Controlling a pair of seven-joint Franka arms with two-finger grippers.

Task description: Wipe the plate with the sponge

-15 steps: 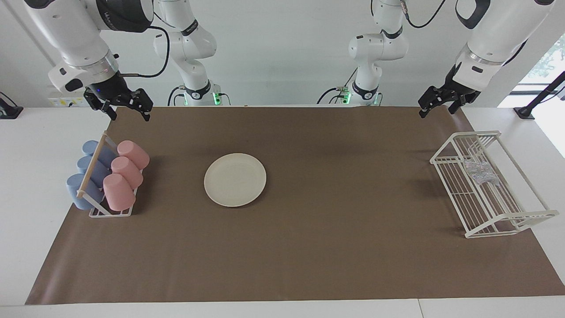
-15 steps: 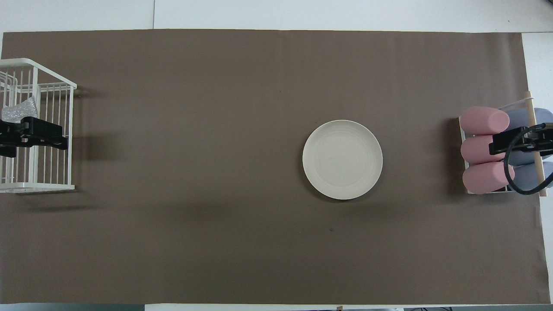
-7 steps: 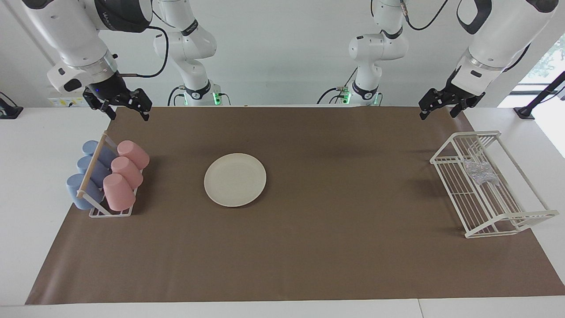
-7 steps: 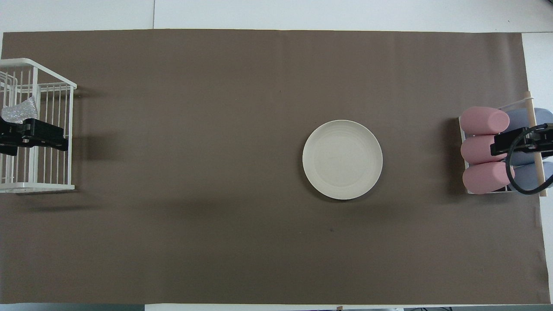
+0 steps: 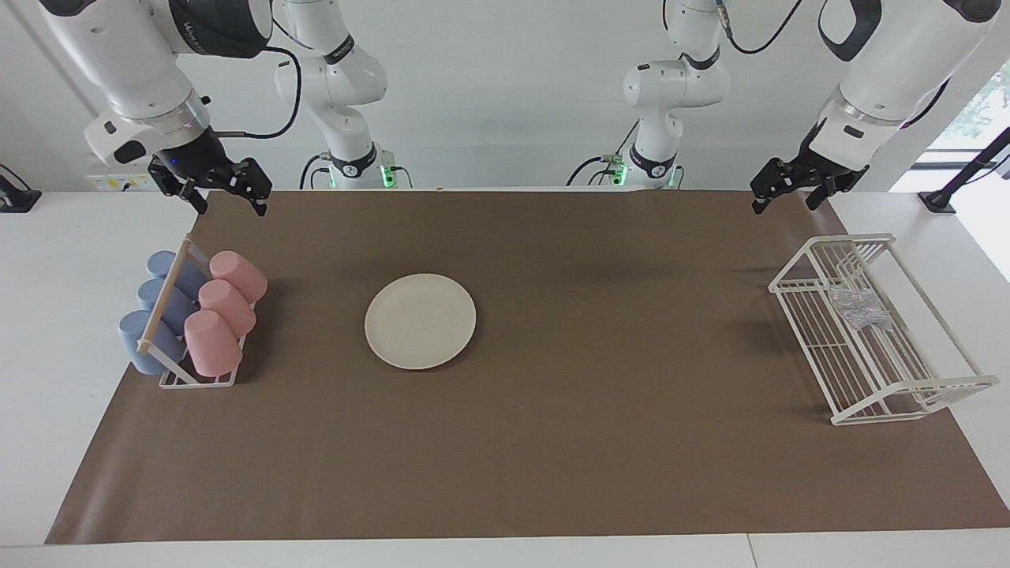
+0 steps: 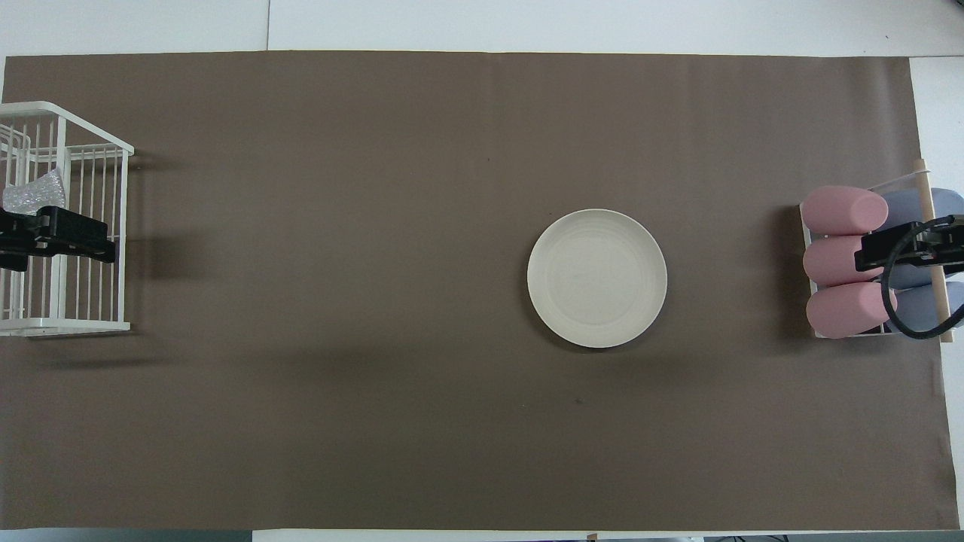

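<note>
The cream plate (image 5: 420,321) (image 6: 596,278) lies flat on the brown mat, toward the right arm's end of the table. The silvery sponge (image 5: 856,306) (image 6: 34,194) rests inside the white wire rack (image 5: 832,259) (image 6: 68,325) at the left arm's end. My left gripper (image 5: 783,205) (image 6: 56,239) hangs open and empty, high over the rack's middle, well above the sponge. My right gripper (image 5: 233,210) (image 6: 904,252) also hangs open and empty, above the cup holder's middle, away from the plate.
A small holder (image 5: 197,380) at the right arm's end carries pink cups (image 5: 225,308) (image 6: 843,260) and blue cups (image 5: 154,315) lying on their sides. The brown mat (image 5: 600,394) covers most of the white table.
The left arm's wrist has shifted slightly while its gripper stays almost where it was above the rack. The right arm, plate and sponge have not visibly moved.
</note>
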